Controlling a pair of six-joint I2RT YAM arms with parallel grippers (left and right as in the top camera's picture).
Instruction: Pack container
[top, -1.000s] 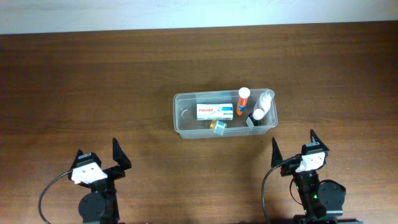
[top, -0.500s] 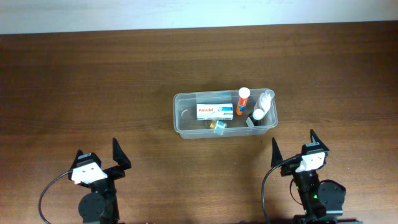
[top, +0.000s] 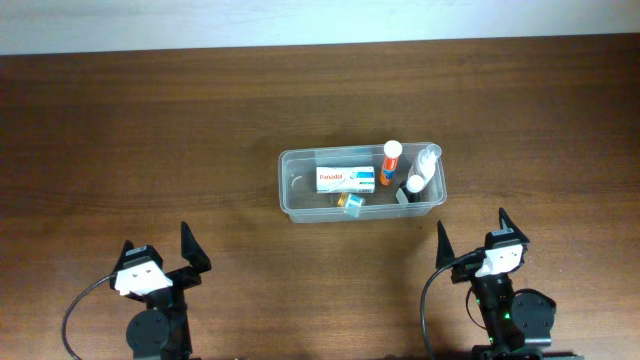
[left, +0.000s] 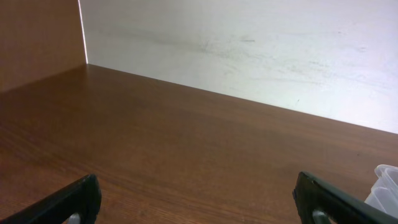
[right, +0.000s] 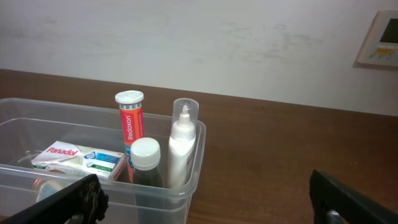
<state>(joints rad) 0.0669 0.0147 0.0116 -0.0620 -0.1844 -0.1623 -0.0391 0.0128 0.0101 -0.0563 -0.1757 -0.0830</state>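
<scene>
Apparently unmoved: container (top: 340, 151) beyond right gripper (top: 471, 221).

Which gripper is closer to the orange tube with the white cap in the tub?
Right. The right gripper sits just off the near right corner of the container, close to the orange tube; the left gripper is much farther, off to the tube's left.

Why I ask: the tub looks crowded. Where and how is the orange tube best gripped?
Probably its white-capped top, coming straight down from above: the orange tube stands upright, its cap above the container rim, with the white bottle and dark bottle close beside it.
</scene>
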